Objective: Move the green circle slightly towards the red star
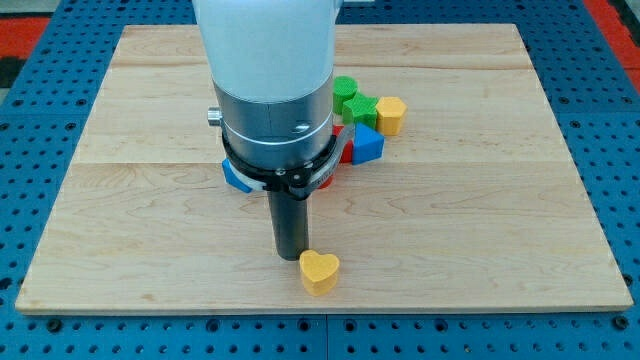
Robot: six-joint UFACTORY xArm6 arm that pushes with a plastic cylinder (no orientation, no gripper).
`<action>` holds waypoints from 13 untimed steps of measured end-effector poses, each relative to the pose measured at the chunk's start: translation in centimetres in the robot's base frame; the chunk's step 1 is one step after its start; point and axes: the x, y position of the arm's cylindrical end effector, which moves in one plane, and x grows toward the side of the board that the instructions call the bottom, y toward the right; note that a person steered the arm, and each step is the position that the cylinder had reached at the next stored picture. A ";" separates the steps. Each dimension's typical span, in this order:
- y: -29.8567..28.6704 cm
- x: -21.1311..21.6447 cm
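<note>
The green circle lies right of the arm, at the top of a tight cluster of blocks. A red block, probably the red star, shows only as a sliver behind the arm's body, below the circle. My tip is well below the cluster, toward the view's bottom, far from the green circle. It stands just left of a yellow heart, touching it or nearly so.
A second green block, a yellow block and a blue triangular block sit packed below and right of the green circle. A blue block peeks out left of the arm. The wooden board lies on a blue pegboard.
</note>
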 end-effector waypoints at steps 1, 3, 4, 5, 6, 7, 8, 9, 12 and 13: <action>0.2 0.0; -1.1 -3.6; -1.1 -7.0; -1.1 -9.3; -1.6 -10.6; -1.9 -13.3; -1.9 -17.4; -1.9 -21.8; 1.1 -30.4; 4.1 -30.4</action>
